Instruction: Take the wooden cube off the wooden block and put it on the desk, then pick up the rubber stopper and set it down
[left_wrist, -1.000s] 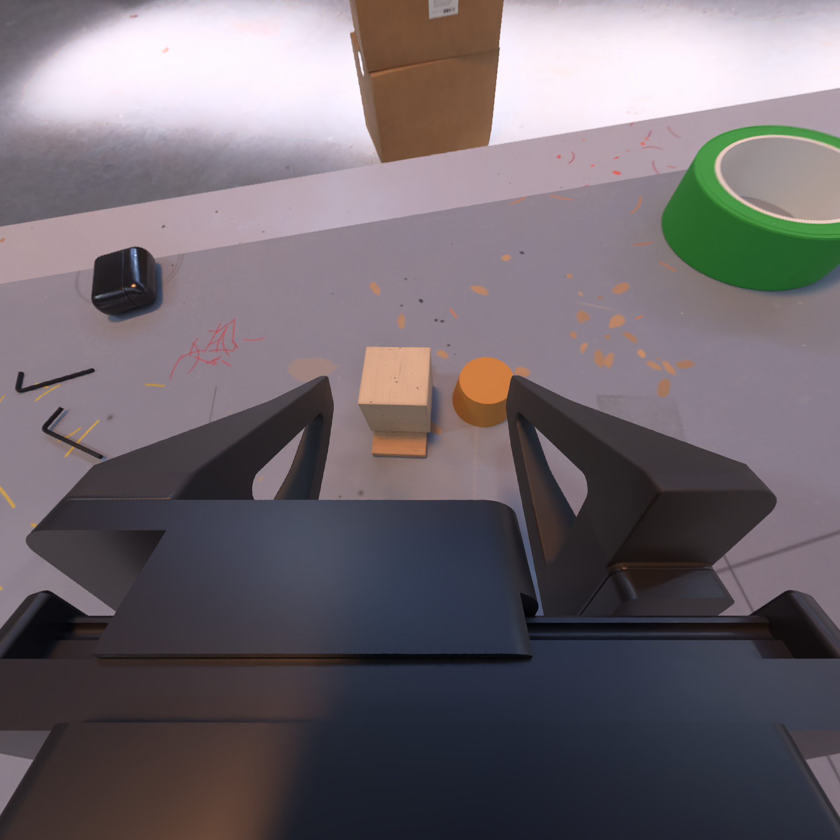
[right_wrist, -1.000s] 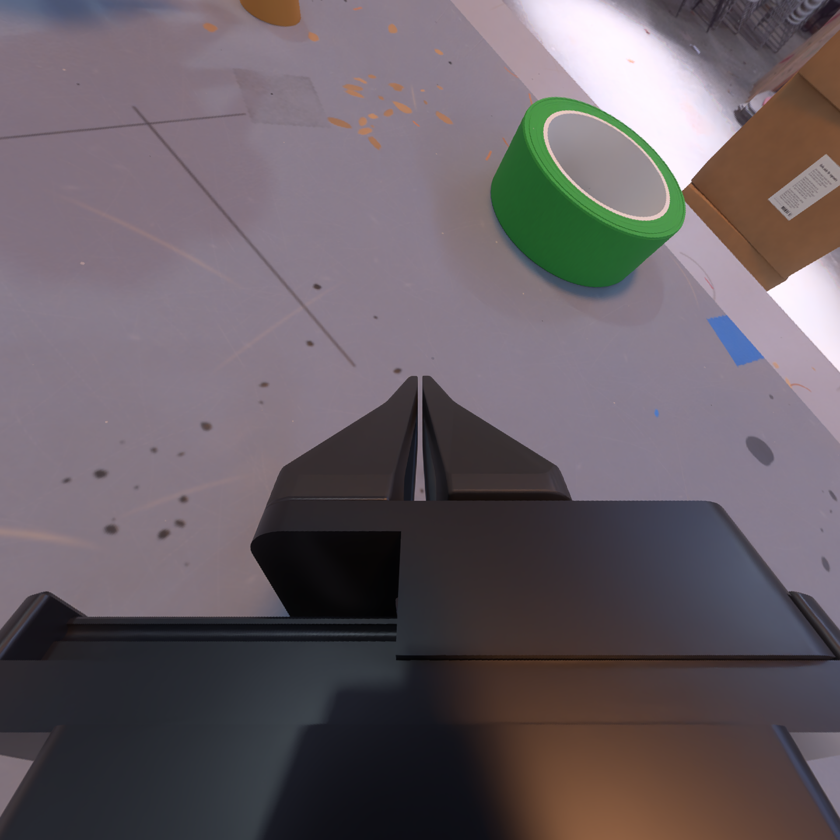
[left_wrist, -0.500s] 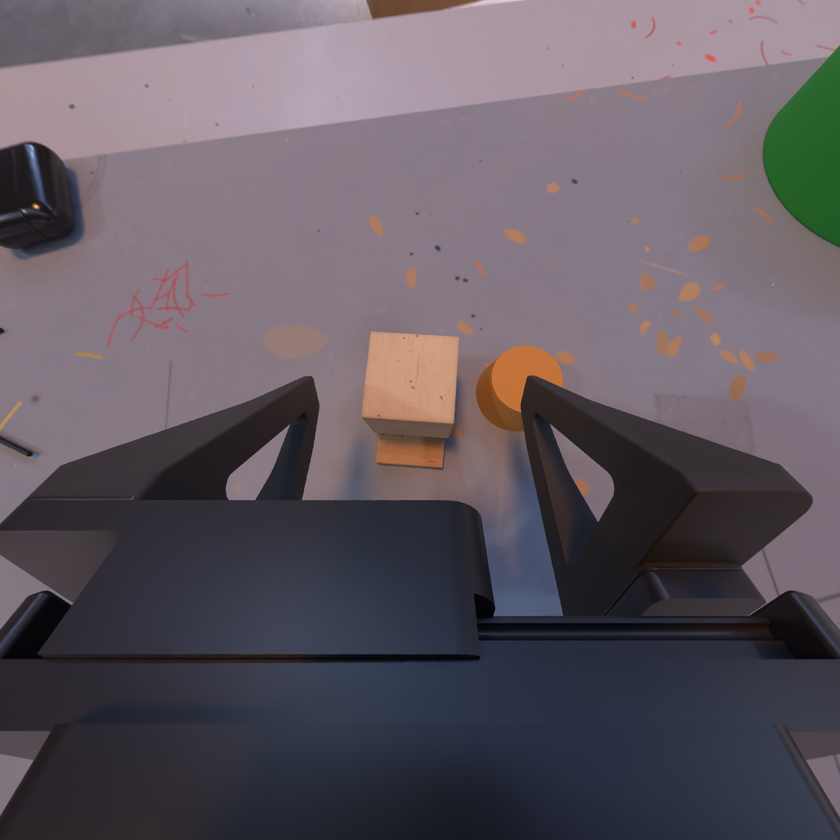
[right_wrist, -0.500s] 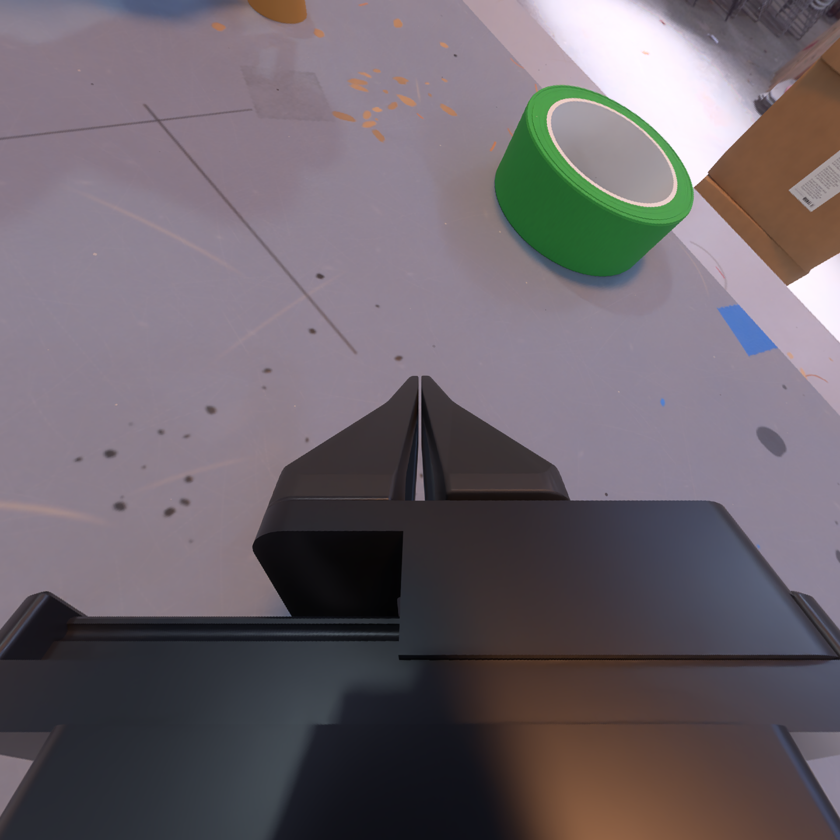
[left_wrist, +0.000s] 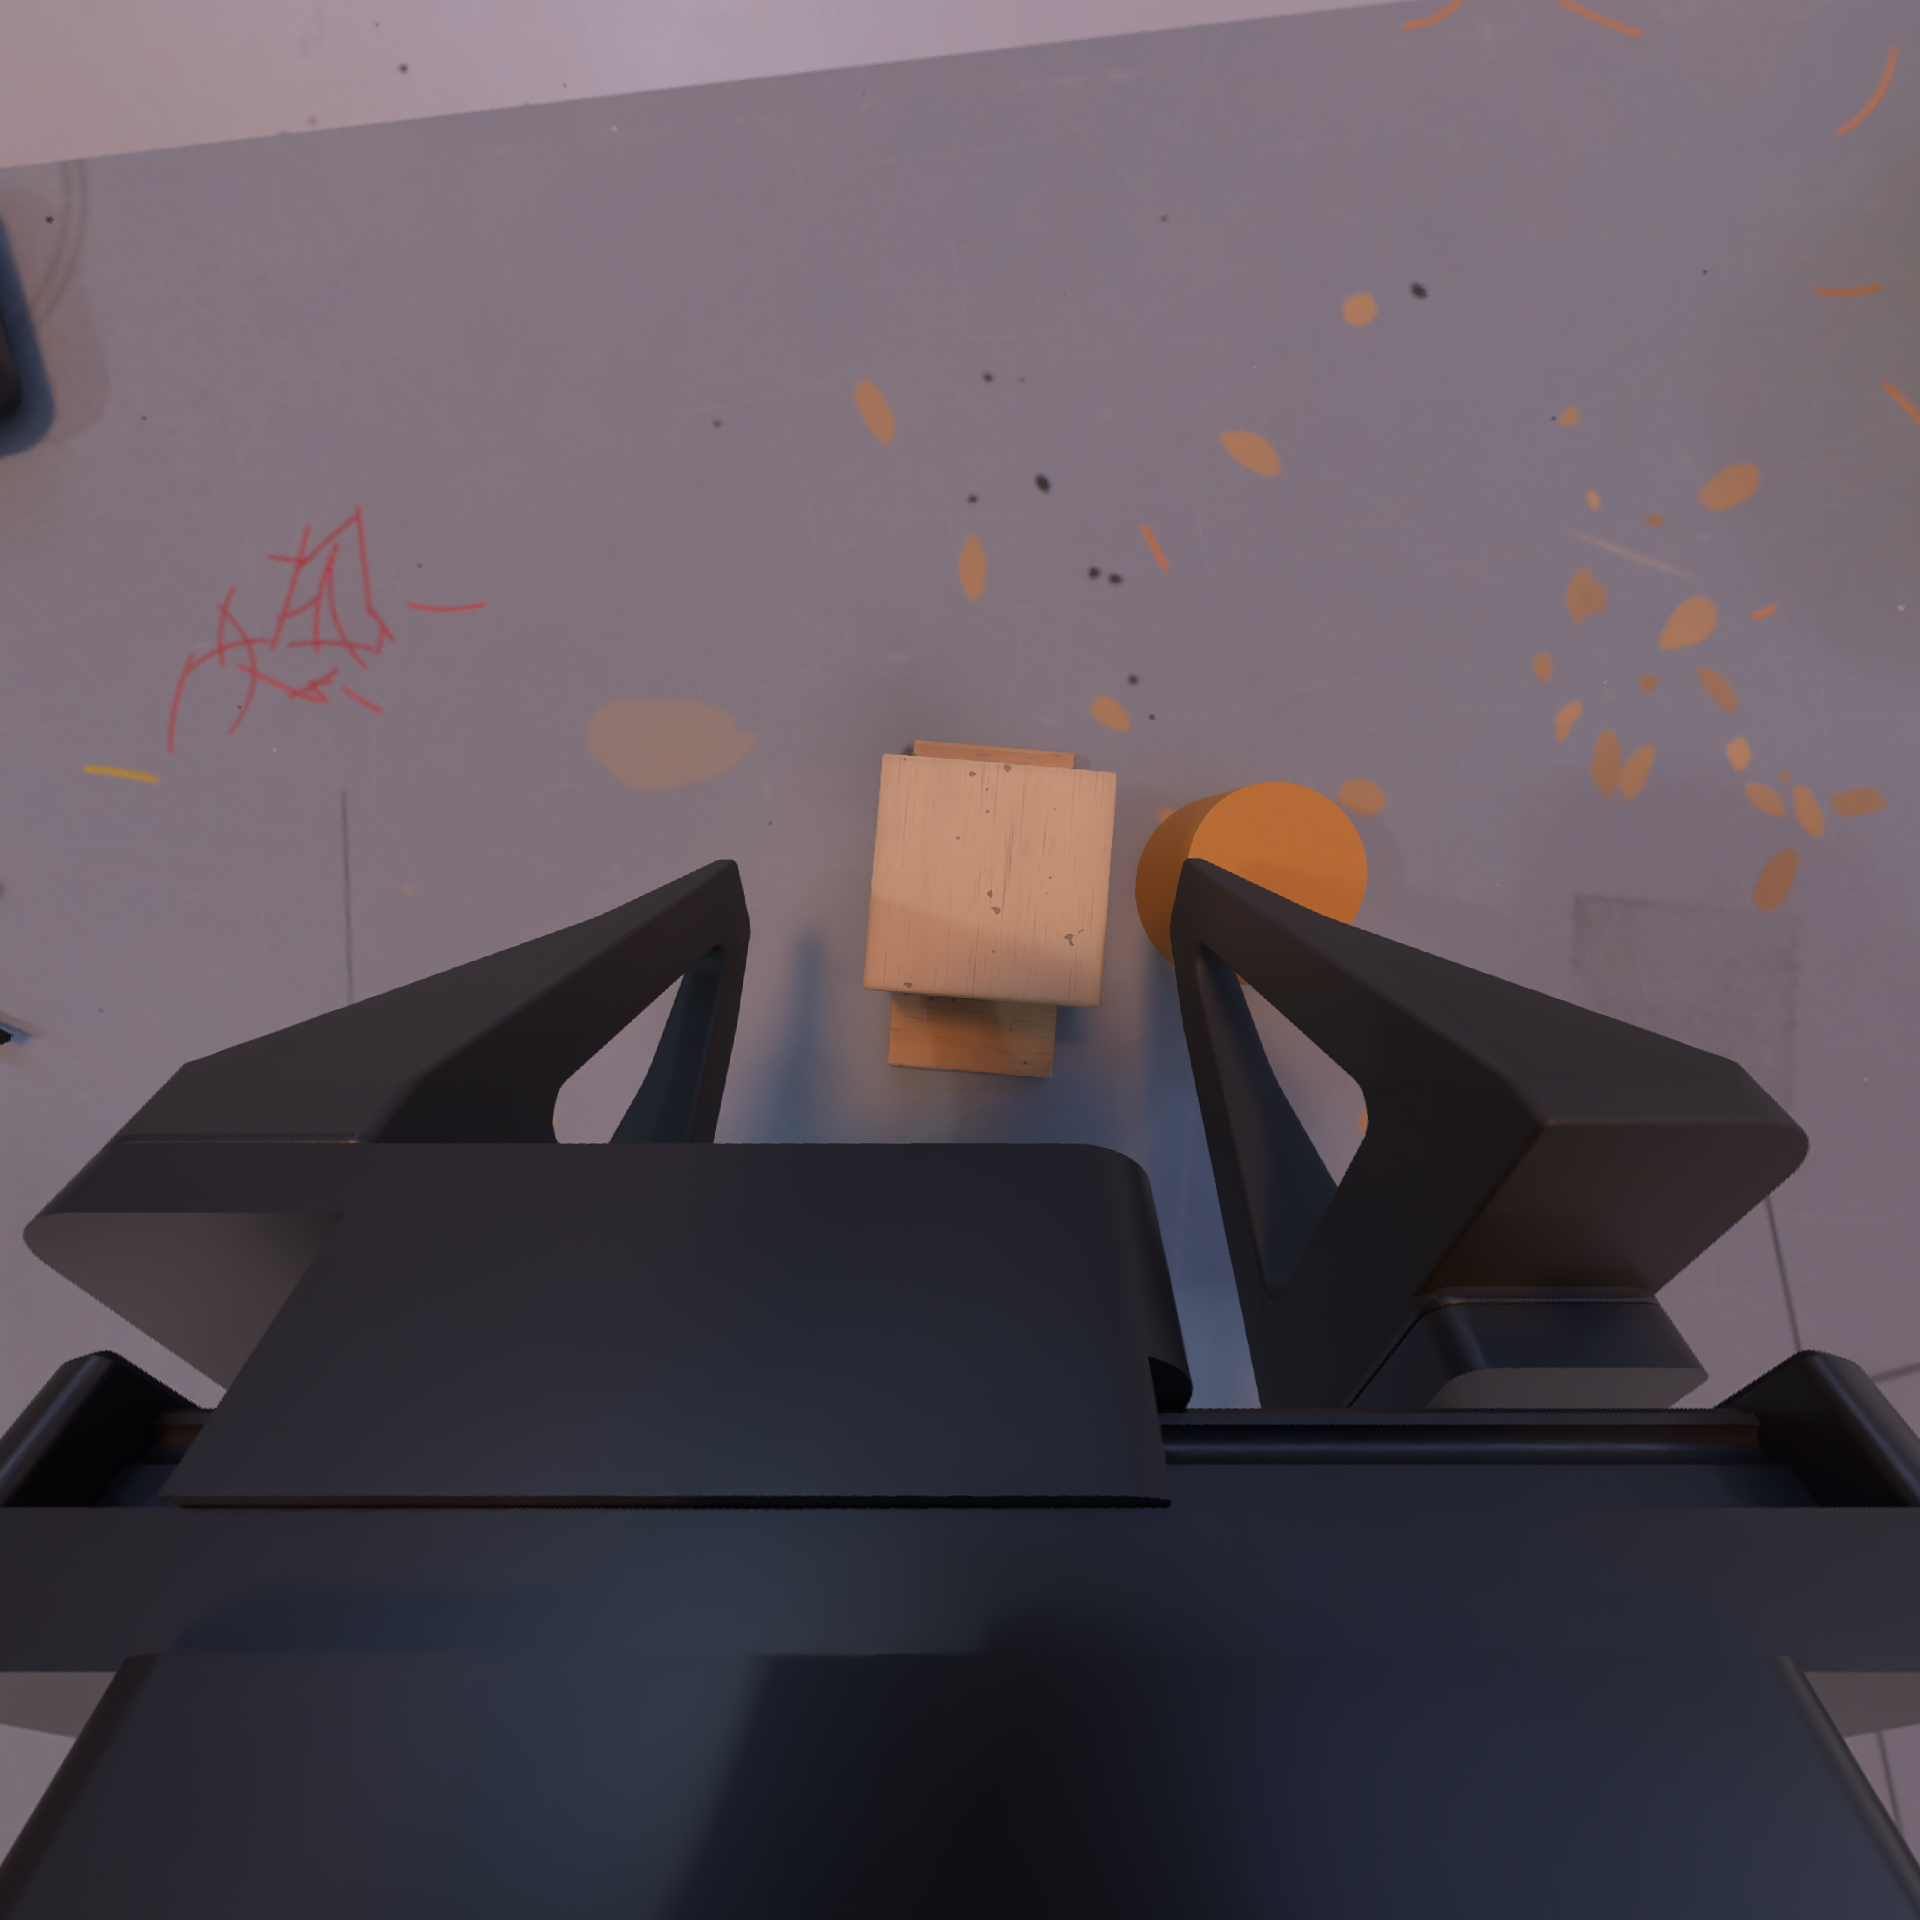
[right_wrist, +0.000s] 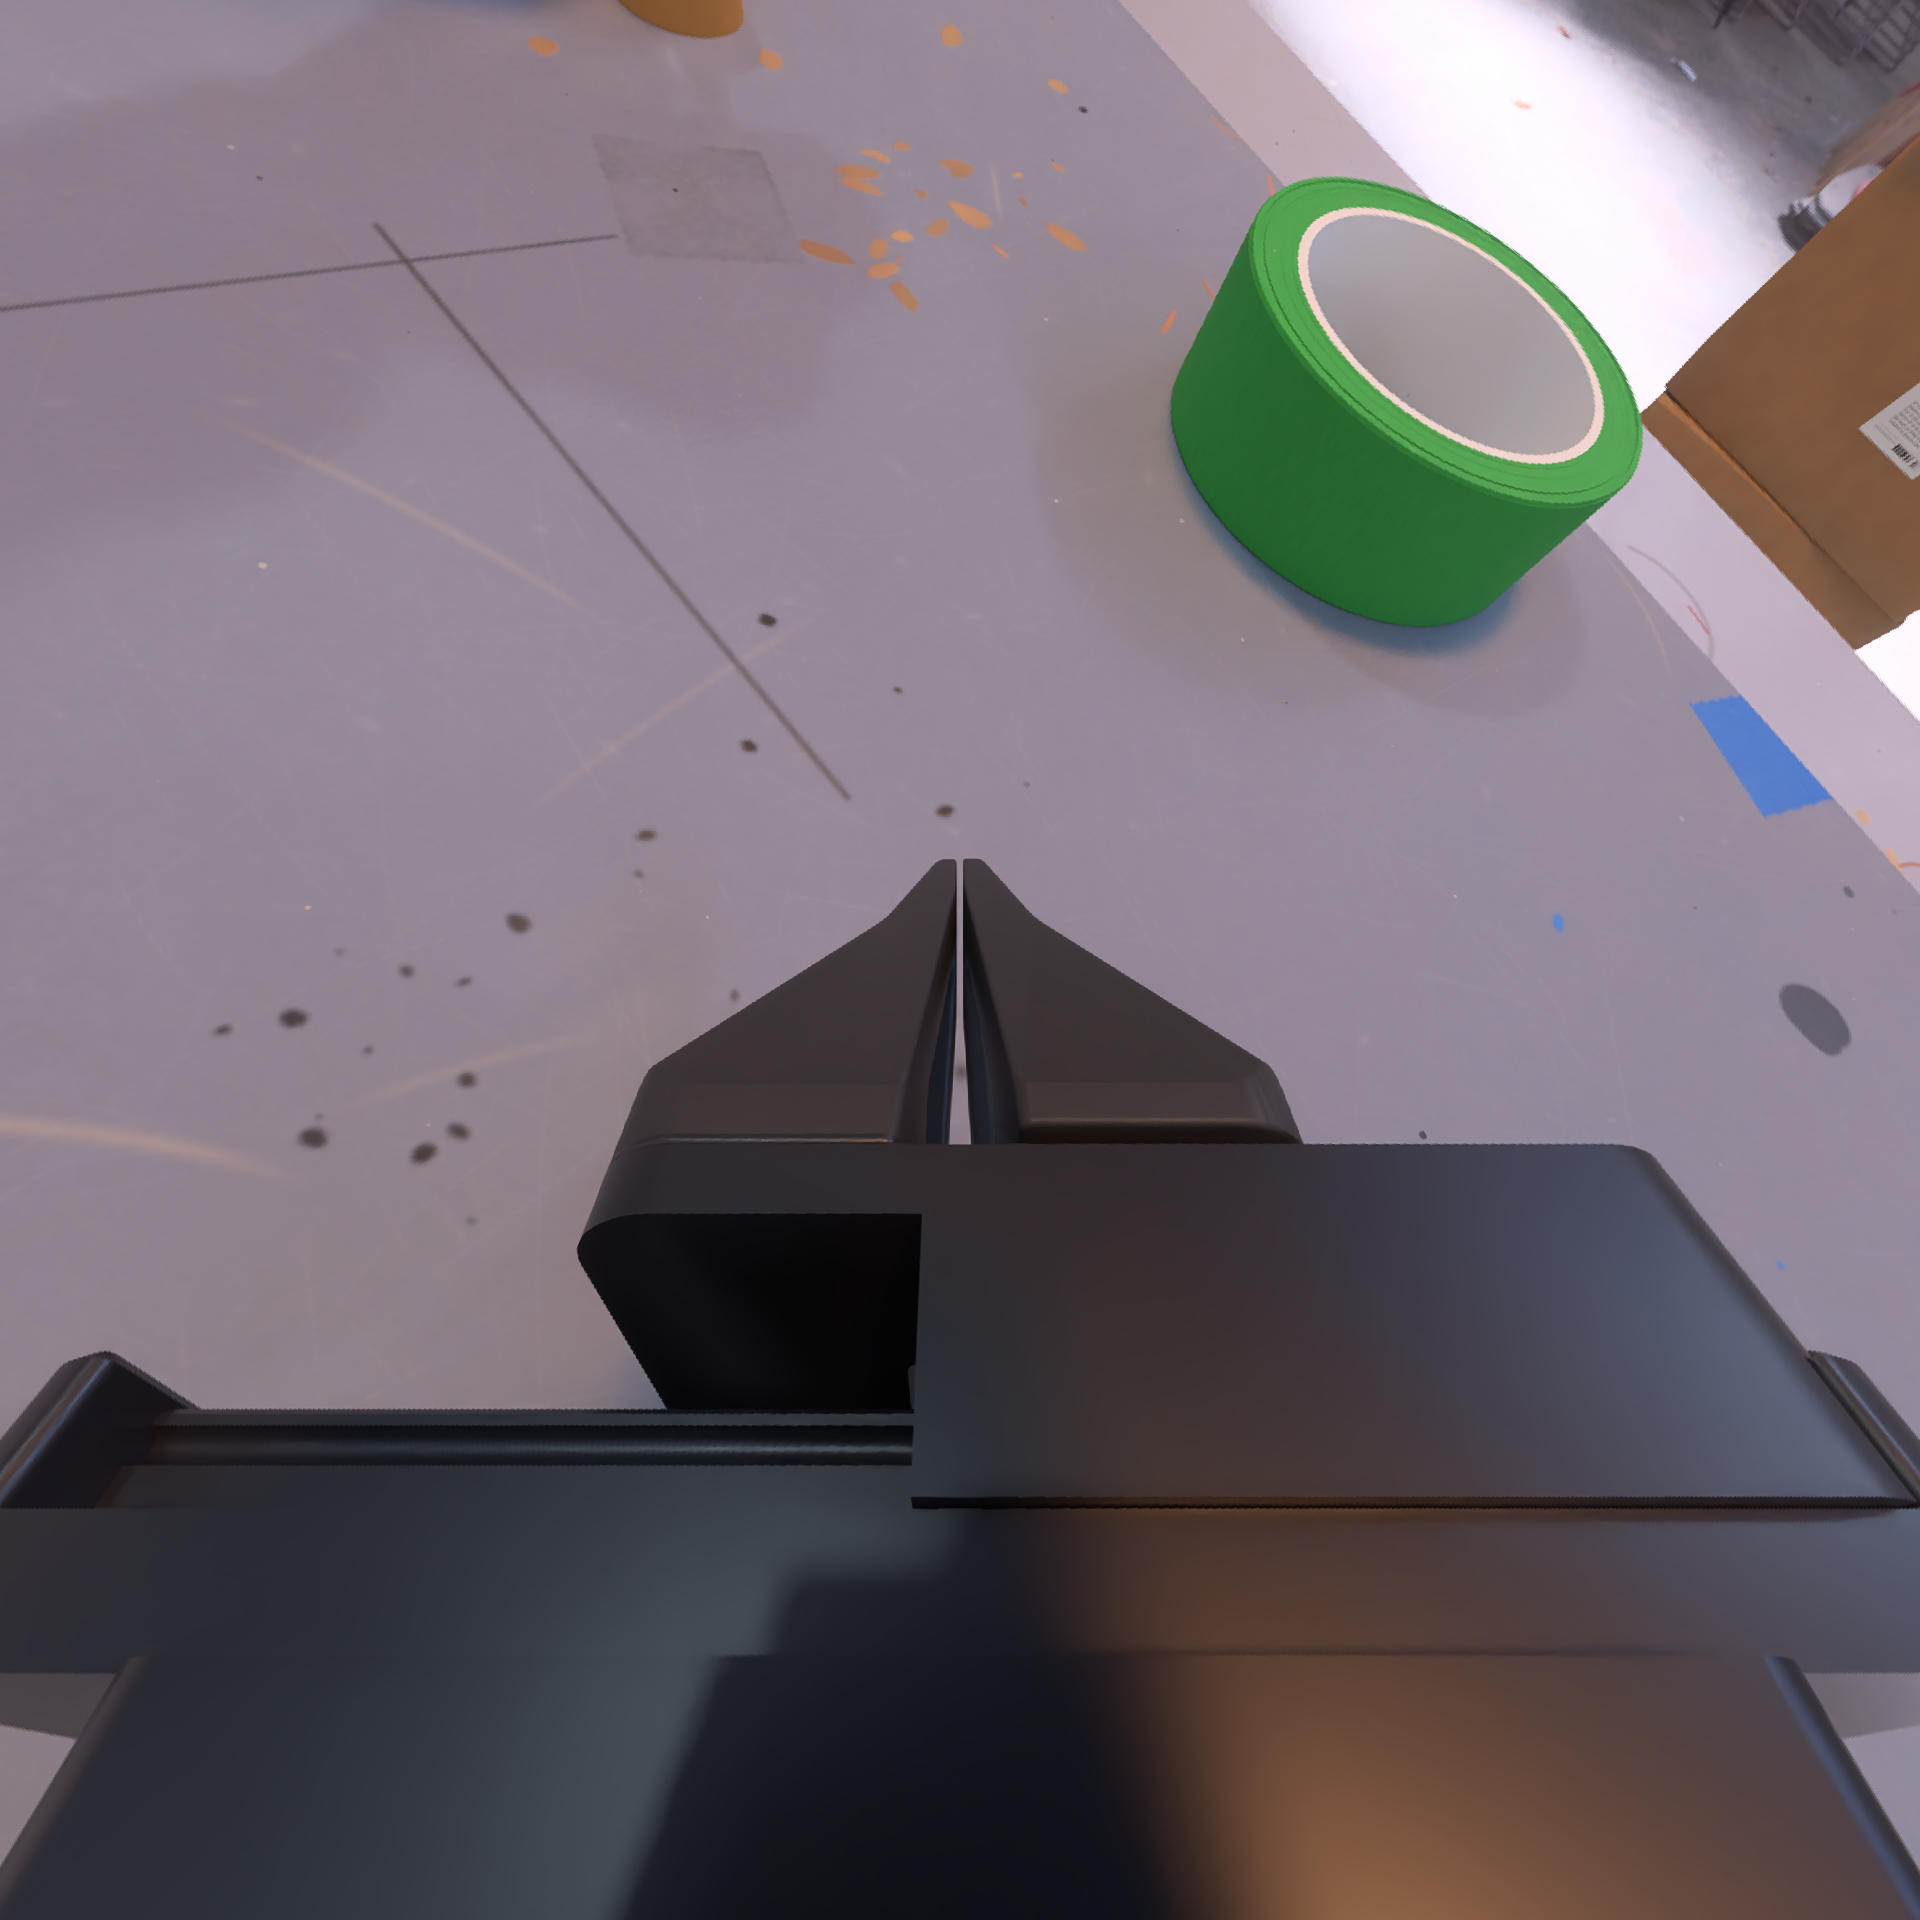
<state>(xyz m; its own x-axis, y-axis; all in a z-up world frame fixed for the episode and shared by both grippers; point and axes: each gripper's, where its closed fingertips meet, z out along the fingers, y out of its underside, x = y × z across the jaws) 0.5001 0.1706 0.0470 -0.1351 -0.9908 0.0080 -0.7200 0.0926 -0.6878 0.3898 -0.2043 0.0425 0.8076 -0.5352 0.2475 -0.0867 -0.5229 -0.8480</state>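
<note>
In the left wrist view a pale wooden cube sits on a smaller, darker wooden block on the grey desk. An orange rubber stopper stands just right of the cube, partly behind my right finger. My left gripper is open and empty, looking almost straight down, its fingertips on either side of the cube and above it. In the right wrist view my right gripper is shut and empty above bare desk; the stopper shows at the top edge.
A green tape roll stands on the desk ahead and right of the right gripper, near the desk's edge. A cardboard box sits beyond that edge. A blue tape patch lies on the desk. A black object shows at the far left.
My left gripper has moved forward and tilted down, now over the cube with its fingers still open. The right gripper has drifted slightly, and the tape roll sits a little higher in its view.
</note>
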